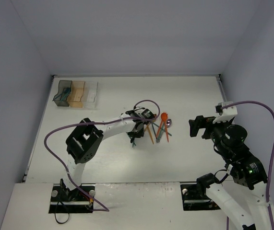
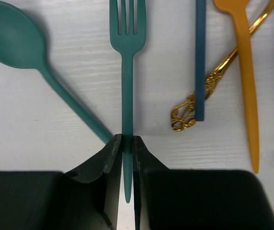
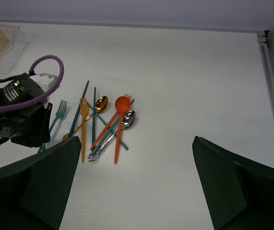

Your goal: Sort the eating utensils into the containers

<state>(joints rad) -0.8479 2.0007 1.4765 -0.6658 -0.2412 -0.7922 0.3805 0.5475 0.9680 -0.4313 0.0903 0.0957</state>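
Observation:
My left gripper is shut on the handle of a teal fork, which lies on the white table with its tines pointing away. A teal spoon lies to its left, its handle running under the left jaw. To the right are a dark blue stick, a gold utensil and an orange utensil. From above, the left gripper is at the left edge of the utensil pile. The containers stand at the far left. My right gripper hangs open, holding nothing.
In the right wrist view an orange spoon, a silver spoon, a gold spoon and an orange fork lie crossed together. A purple cable loops over the left wrist. Walls enclose the table on three sides.

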